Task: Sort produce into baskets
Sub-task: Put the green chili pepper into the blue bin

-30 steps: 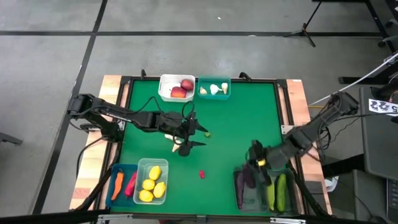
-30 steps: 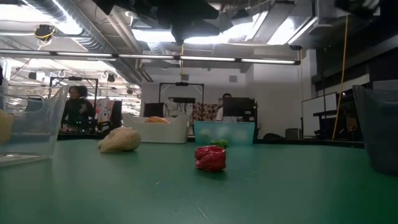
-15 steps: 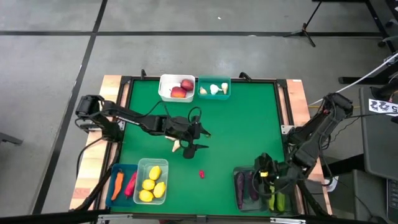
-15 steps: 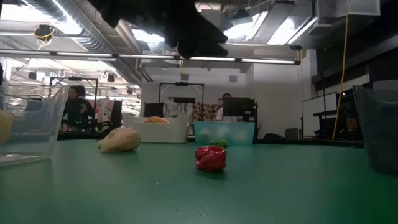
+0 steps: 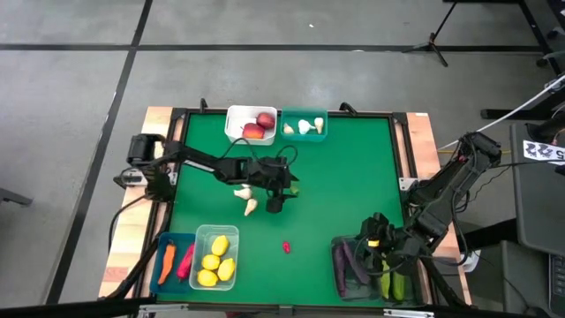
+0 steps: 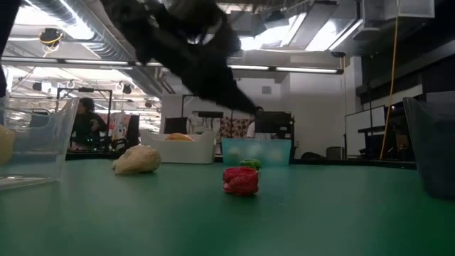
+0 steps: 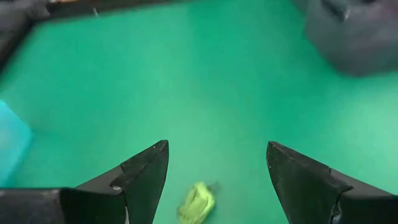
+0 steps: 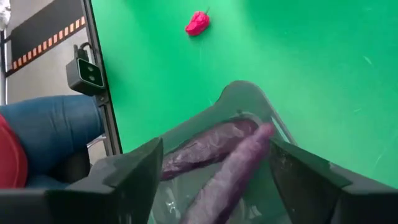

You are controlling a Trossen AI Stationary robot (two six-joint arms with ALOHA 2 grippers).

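Observation:
My left gripper [image 5: 279,196] hangs open over the middle of the green table. A small yellow-green piece of produce [image 7: 196,202] lies on the mat between its fingers, untouched. My right gripper [image 8: 214,168] stands open above a smoky dark basket [image 5: 351,268] at the near right. Two purple eggplants [image 8: 231,175] lie in that basket, between and below the fingers. A second dark basket [image 5: 399,276] beside it holds green cucumbers. Two white garlic pieces [image 5: 247,200] and a red chilli [image 5: 286,247] lie loose on the mat.
At the far edge stand a white basket with apples [image 5: 252,125] and a teal basket with garlic [image 5: 305,128]. At the near left are a blue basket [image 5: 174,261] with a carrot and a chilli, and a clear basket of lemons [image 5: 216,258]. A person's leg in jeans [image 8: 50,134] shows beyond the near edge.
My left gripper has moved toward the table's right and far edges, past the garlic, and now stands over the small green piece. My right gripper has moved toward the near edge, over the dark basket with the eggplants.

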